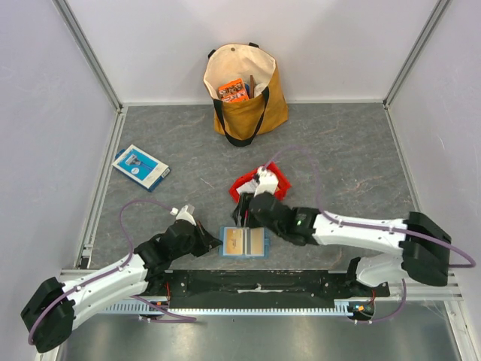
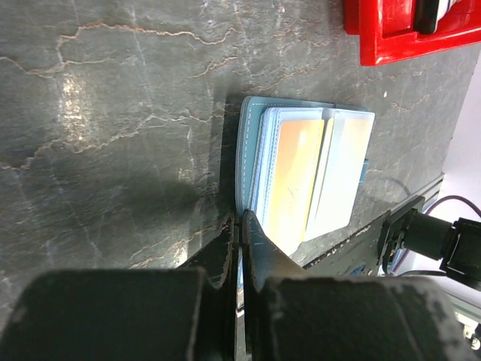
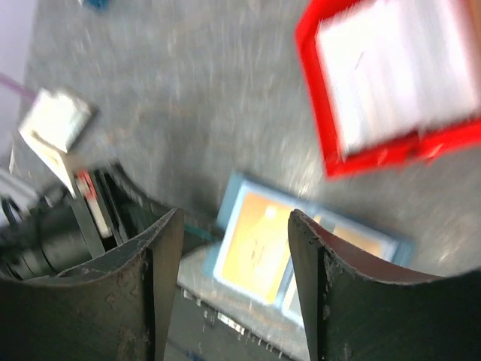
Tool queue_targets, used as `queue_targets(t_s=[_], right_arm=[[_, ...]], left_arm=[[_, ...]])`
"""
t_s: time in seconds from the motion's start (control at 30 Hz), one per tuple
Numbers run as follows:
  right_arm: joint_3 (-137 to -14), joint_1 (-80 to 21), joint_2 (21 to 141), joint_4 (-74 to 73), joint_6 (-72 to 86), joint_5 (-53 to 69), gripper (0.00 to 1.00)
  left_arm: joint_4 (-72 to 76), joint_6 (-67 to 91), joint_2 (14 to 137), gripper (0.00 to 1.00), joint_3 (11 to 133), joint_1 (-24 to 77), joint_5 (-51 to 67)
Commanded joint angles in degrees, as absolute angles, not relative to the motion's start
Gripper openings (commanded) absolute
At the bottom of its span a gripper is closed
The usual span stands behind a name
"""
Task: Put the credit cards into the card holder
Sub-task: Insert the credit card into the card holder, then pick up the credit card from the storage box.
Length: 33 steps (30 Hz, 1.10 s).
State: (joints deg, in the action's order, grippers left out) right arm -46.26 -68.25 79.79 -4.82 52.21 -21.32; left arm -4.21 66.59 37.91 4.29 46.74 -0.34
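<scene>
Teal card holder (image 1: 243, 242) lies open near the table's front edge with a tan card (image 2: 293, 180) pocketed; I read the left gripper (image 2: 240, 219), pinched together against its edge, as a brace, while the right gripper (image 3: 234, 218) hangs spread and empty above, white credit cards (image 3: 391, 75) in the red bin (image 2: 406, 49).

Wallet (image 1: 243, 242) at the table's (image 1: 338, 143) near edge, centre; bin (image 1: 282, 183) just behind it; bag (image 1: 244, 90) at far edge; box (image 1: 140, 166) near left edge.

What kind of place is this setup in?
Probably a robot lab test cell: white panel walls on aluminium posts, left arm and right arm on a rail, staged tote bag and red bin.
</scene>
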Motion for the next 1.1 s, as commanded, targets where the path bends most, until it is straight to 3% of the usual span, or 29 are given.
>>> queue_targets(t_s=[0.0,0.17,0.37,0.67,1.07], right_arm=[[-53.3,-59.8,75.8,-11.2,37.1,-24.1,0.68],[-59.7,-49.2,80.5,-13.1,26.9,-13.1,0.79],[-66.2,-41.0,91.9,-13.5,21.5,-0.2,0.83],[-70.3,-37.3,101.9,-12.7,20.7,7.0,0.86],[-68.6,-35.0,103.5,-10.8,24.1,16.6,0.83]], left_arm=[[-4.0,67.4,37.0,0.02,5.2,46.8,-1.7],[-3.9,67.2,37.4,0.02,5.7,46.9,-1.9],[-3.3,66.9,38.2,0.02,6.2,46.8,-1.7],[-3.3,66.6,39.0,0.02,6.5,46.8,-1.9],[-2.5,66.2,41.5,0.02,7.1,46.8,-1.8]])
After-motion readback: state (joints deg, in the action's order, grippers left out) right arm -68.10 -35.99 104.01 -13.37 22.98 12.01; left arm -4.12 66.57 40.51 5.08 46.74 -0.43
